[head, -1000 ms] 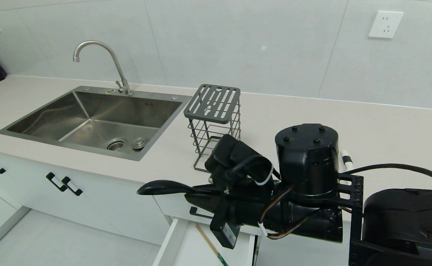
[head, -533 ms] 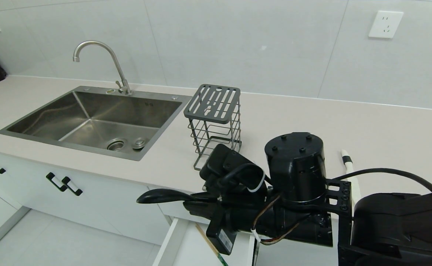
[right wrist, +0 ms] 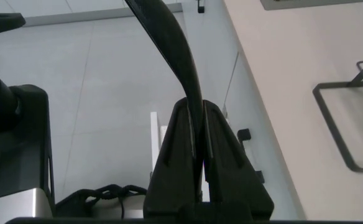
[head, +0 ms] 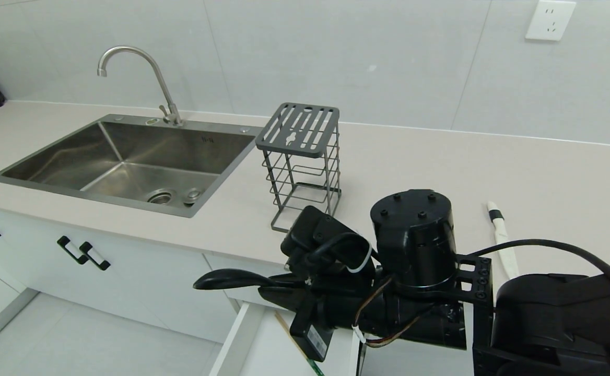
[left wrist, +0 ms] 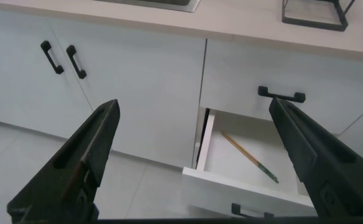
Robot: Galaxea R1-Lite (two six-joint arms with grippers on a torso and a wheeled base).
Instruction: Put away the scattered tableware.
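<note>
The black spoon [head: 229, 278] is clamped by the end of its handle in the right claw [head: 280, 281]. It is held roughly level in the air just off the near edge of the table [head: 414, 156], bowl pointing left, above the open drawer [left wrist: 204, 155]. My main worry is the drop: from the head view the bowl seems to reach past the drawer's left wall, so if I let go here I judge it could catch that wall and tip out onto the floor [head: 75, 334]. I cannot tell how high the spoon hangs over the drawer, because the right arm [head: 414, 292] hides most of it. A release from too high would let the spoon bounce or knock the chopstick [left wrist: 251, 155] that lies slantwise on the drawer bottom. Going lower has its own risk, since the closed drawer front [left wrist: 243, 74] and the table's edge sit just beyond the claw, and it could strike them. The left claw [left wrist: 194, 109] hangs with its fingers [left wrist: 85, 155] wide apart, holding nothing, in front of the cabinets [left wrist: 125, 74] and facing the same drawer; if both arms go in together they could collide. A white utensil [head: 501, 232] lies on the table to the right, near the right arm's cable [head: 545, 243], and a careless elbow swing could sweep it off.
</note>
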